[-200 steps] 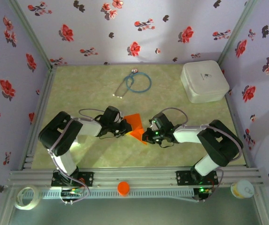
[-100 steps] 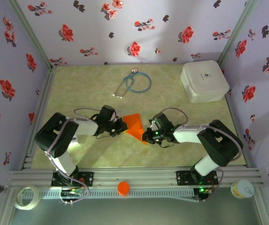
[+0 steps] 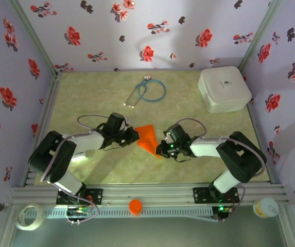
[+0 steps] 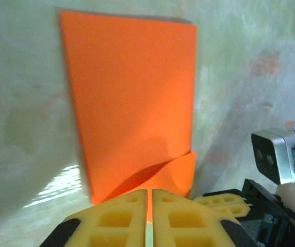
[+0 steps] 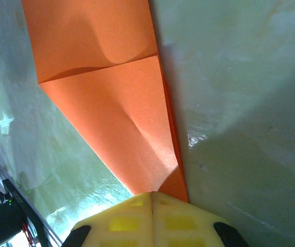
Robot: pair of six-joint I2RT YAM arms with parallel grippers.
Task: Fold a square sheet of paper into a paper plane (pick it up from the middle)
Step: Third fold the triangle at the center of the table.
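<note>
top external: folded sheet of paper (image 3: 148, 137) lay between grippers
left gripper (image 3: 135, 135): rose nearly closed at paper's edge, holding nothing
right gripper (image 3: 160, 150): stood closed at paper's tip

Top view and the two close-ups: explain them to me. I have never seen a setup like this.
The machine is two robot arms bolted at the near edge of a table. Each arm ends in a two-finger gripper.

The wide picture comes from a fixed camera above and behind the arms. The two close-ups come from cameras on the wrists, so the yellow blocks at the bottom of each are that arm's own fingers.

On the table lie a partly folded orange paper, a stethoscope and a white box. A small orange cap sits on the front rail.

Only the right gripper appears shut on the paper. The left gripper hovers at one edge, holding nothing, and the right gripper pinches its pointed end.
</note>
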